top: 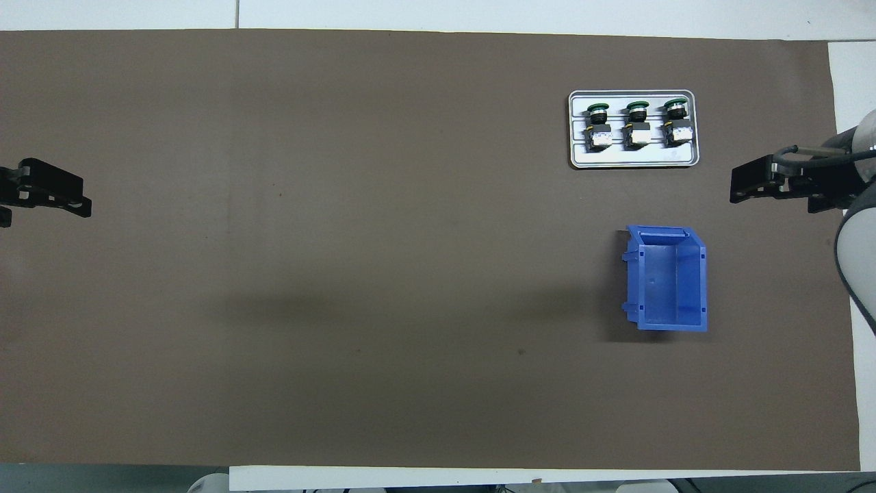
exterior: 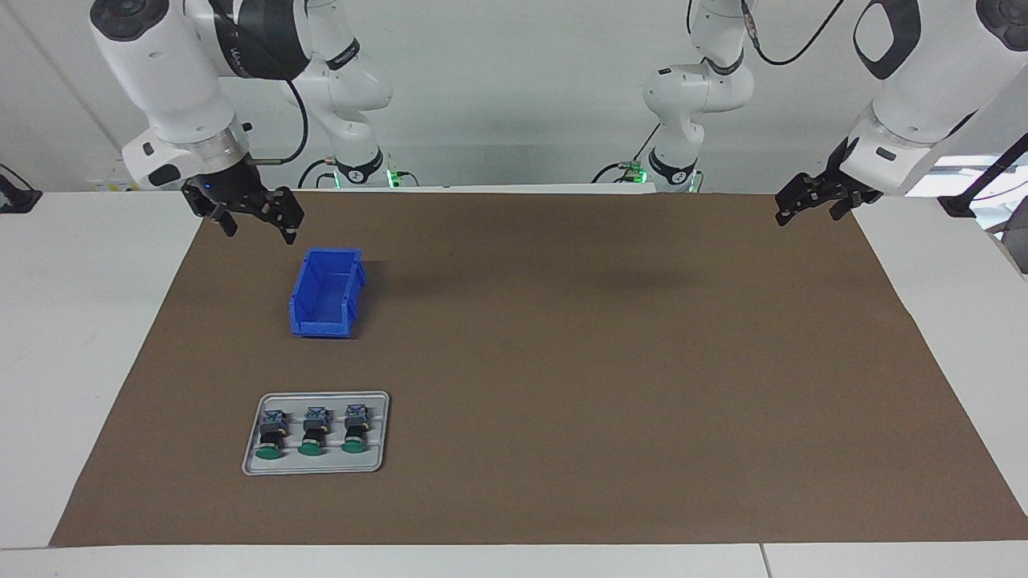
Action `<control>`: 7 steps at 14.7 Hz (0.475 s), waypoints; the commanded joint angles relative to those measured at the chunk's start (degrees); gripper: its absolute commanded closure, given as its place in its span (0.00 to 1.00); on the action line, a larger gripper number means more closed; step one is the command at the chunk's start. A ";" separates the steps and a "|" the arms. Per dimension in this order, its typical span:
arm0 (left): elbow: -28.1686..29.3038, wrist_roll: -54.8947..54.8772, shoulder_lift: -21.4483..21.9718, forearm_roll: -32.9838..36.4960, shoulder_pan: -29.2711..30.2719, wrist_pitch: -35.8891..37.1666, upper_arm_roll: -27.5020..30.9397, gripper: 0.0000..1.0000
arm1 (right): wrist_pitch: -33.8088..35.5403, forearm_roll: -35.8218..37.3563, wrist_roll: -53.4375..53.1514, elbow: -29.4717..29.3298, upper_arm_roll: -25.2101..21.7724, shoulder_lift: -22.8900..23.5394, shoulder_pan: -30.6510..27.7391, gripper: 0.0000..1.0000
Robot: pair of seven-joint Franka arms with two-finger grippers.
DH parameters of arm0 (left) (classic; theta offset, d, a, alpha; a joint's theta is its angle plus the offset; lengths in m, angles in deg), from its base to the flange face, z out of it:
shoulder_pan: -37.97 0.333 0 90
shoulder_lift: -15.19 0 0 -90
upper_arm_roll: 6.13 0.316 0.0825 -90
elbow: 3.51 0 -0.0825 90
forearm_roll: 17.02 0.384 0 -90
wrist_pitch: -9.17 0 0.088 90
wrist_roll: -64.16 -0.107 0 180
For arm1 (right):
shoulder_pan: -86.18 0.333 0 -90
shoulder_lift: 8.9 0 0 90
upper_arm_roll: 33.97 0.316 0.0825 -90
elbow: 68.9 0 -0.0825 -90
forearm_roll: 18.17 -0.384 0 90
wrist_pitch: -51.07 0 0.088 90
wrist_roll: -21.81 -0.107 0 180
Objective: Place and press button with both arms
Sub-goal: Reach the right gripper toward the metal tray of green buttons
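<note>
Facing view first: the right pincer (exterior: pixel 255 221) is seen up in the air over the brown mat's (exterior: pixel 562 361) edge at the right arm's end of the tabletop (exterior: pixel 80 321). Its fingers are spread wide and nothing is held. The left pincer (exterior: pixel 807 207) is seen up over the mat's edge at the left arm's end. It is wide open too, and nothing is held in it.

A blue bin (exterior: pixel 327 293) is set on the mat just beside the right pincer. It is open at the top. Farther from the robots, a grey tray (exterior: pixel 317 464) is laid flat on the mat. Three buttons are laid in it in a row, each with its green cap pointed away from the robots. The middle button (exterior: pixel 313 432) is found between the two others (exterior: pixel 271 433) (exterior: pixel 355 429), well apart from both pincers.
</note>
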 commanded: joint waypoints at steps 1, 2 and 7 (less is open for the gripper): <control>0.99 0.02 1.02 -0.48 0.04 0.27 0.21 0.00 | -0.51 -0.61 1.10 0.81 0.52 -1.08 -0.48 0.01; 0.99 0.02 1.02 -0.39 0.04 0.27 0.21 0.00 | -0.59 -0.52 1.45 0.47 0.52 -1.17 -0.40 0.01; 0.99 0.02 1.02 -0.39 0.04 0.27 0.21 0.00 | 0.29 -1.14 6.61 0.64 0.52 -2.04 -0.40 0.01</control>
